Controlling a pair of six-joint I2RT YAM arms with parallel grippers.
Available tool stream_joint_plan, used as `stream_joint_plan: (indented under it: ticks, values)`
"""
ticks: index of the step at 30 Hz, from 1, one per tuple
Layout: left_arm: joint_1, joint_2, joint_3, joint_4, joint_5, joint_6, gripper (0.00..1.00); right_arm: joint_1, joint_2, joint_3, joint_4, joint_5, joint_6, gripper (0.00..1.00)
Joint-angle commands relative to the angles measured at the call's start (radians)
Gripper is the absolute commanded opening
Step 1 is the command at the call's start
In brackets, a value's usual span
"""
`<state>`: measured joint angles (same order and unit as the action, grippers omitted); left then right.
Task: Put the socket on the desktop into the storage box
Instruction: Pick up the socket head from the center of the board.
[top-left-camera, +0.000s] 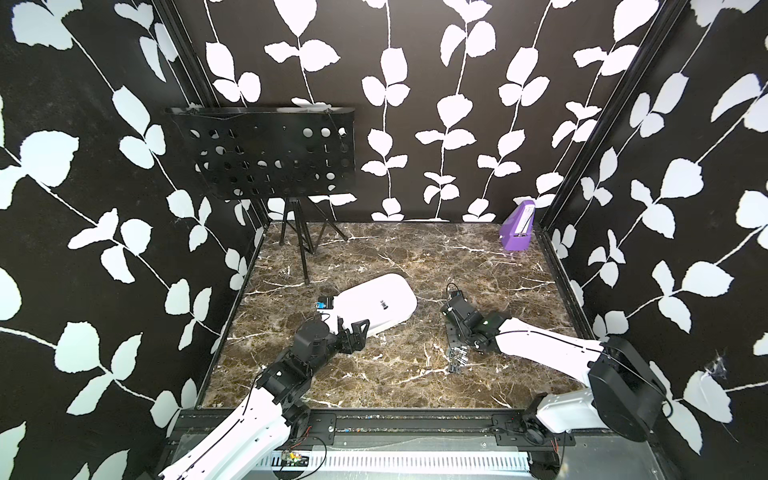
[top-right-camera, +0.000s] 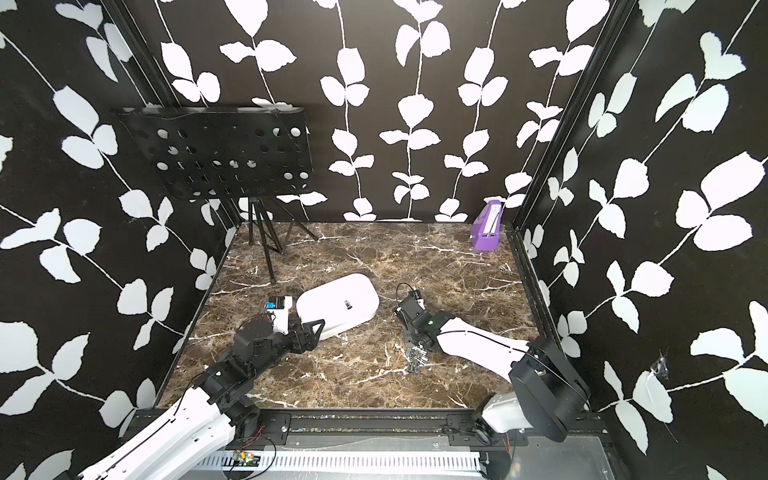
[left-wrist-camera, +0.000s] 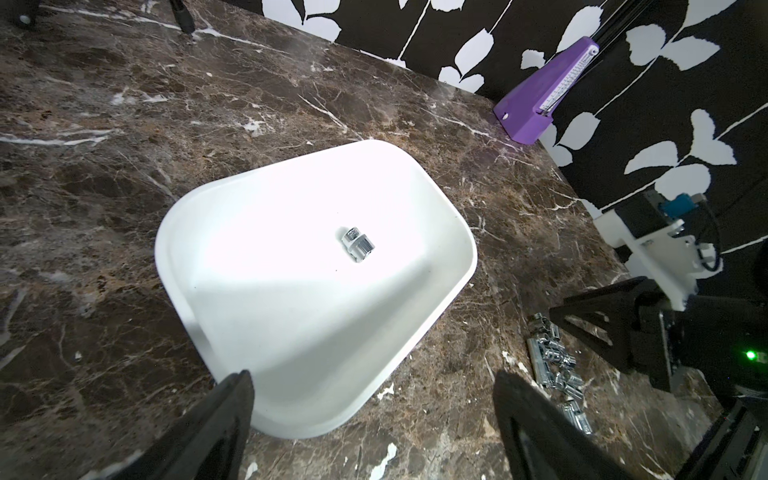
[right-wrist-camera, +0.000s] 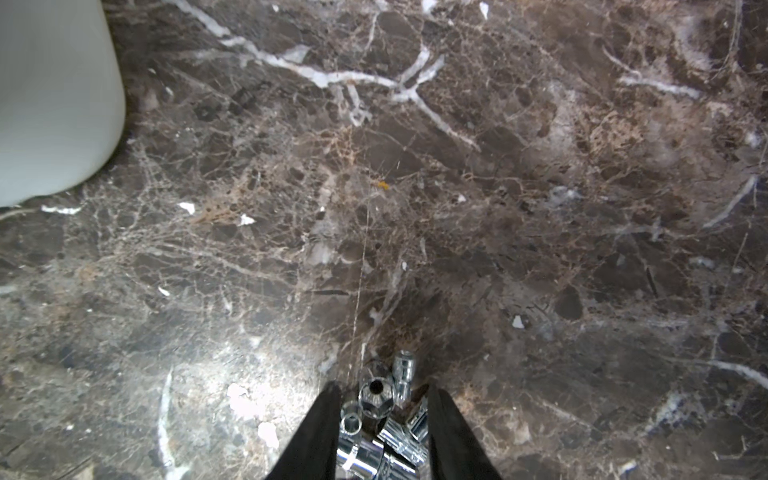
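Sockets: loose chrome sockets (top-left-camera: 456, 360) lie heaped on the worktop (top-left-camera: 415, 257), apart from the storage box (top-left-camera: 361, 291) on its right-arm side, at mixed angles and with no shared long axis.
Boxed socket: a single boxed socket (left-wrist-camera: 358, 245) lies on the storage box floor.
Right arm: the right end effector (right-wrist-camera: 382, 390) is down on the heap, its jaws partly apart astride several sockets. None is pinched yet.
Left arm: the left end effector (left-wrist-camera: 374, 376) is spread wide and empty over the storage box's near rim.
Key relation: the heap sits between the right fingers, so the right arm is nearer.
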<state>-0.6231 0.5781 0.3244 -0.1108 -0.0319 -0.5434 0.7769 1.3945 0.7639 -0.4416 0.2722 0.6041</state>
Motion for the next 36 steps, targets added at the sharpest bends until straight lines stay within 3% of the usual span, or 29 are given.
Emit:
stream_joint_plan:
  ticks: [1, 36]
  values:
    - [-0.004, 0.009, 0.015, -0.009, -0.014, -0.009, 0.9, 0.004, 0.001, 0.006, -0.007, -0.013, -0.006, 0.38]
    - [-0.004, 0.03, 0.021, -0.021, -0.031, -0.003, 0.9, 0.009, 0.052, -0.014, -0.007, -0.022, -0.052, 0.29]
